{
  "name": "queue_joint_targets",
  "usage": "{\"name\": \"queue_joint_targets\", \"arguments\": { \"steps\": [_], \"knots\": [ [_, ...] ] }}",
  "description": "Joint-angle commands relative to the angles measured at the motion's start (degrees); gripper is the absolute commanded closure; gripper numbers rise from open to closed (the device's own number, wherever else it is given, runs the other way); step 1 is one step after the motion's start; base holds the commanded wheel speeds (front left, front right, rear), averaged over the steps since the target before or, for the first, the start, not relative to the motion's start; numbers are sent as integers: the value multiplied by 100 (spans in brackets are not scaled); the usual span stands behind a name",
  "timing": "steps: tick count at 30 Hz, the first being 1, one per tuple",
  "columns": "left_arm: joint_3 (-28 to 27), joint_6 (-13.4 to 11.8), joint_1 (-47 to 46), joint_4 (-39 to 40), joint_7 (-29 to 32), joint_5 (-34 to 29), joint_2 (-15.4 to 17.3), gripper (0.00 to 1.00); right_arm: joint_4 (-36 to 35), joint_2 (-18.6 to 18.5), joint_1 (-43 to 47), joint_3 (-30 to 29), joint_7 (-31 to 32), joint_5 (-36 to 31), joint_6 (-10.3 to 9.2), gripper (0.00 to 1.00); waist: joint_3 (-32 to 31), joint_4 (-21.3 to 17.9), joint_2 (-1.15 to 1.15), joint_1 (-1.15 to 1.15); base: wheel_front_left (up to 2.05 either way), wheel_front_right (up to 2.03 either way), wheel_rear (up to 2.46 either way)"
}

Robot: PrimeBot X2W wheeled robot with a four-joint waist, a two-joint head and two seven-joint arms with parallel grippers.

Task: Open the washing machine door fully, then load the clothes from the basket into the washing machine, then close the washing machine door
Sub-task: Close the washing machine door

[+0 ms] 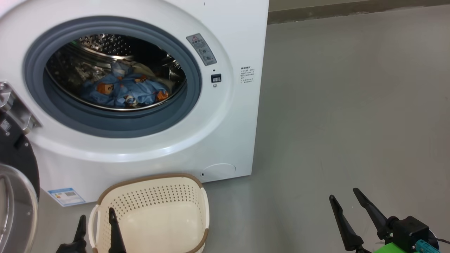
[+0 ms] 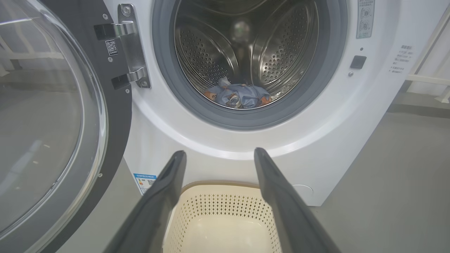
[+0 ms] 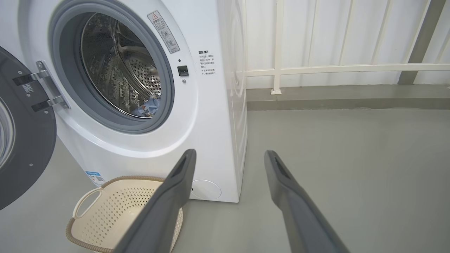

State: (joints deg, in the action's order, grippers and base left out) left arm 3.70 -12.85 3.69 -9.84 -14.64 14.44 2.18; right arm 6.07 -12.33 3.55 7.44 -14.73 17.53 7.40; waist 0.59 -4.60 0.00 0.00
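While one big white boxy front-loading washing machine [image 1: 228, 133] stands on the grey floor [image 1: 351, 105], we see its one large round door [image 2: 52, 123], black-rimmed with a clear glass bowl, swung wide open on its left hinge. One small cream perforated plastic basket [image 1: 154, 198] with a brown woven-look rim sits on the floor just before the machine, its bare bottom showing. One heap of light blue, bear-printed clothes [image 1: 130, 89] lies low in the steel drum [image 1: 102, 44]; we cannot count the pieces. Two grippers show: our left gripper [image 1: 97, 213] has its two dark fingers apart on either side of the basket's left handle, and our right gripper [image 1: 344, 193] has its two fingers apart above bare floor, well clear of the machine.
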Motion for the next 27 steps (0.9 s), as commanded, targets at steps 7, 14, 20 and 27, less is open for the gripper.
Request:
{"name": "queue_joint_targets", "arguments": {
  "steps": [7,14,20,27],
  "knots": [
    [-131,-27,-113,100,-36,-5,70,0,-159,-63,-54,97,-27,-55,9,0,19,21,0,0,-175,175,0],
    [-138,-43,-147,157,-36,-83,70,0,-167,-48,-57,89,-27,-44,9,0,65,41,0,0,-201,201,0],
    [-133,-81,-183,217,-36,-129,70,0,-184,-35,-105,62,-27,-35,9,0,142,59,0,0,-128,128,0],
    [-103,-63,-277,259,-36,-128,70,0,-207,-20,-180,38,-27,-17,9,0,263,96,0,0,-39,39,0]
  ]
}}
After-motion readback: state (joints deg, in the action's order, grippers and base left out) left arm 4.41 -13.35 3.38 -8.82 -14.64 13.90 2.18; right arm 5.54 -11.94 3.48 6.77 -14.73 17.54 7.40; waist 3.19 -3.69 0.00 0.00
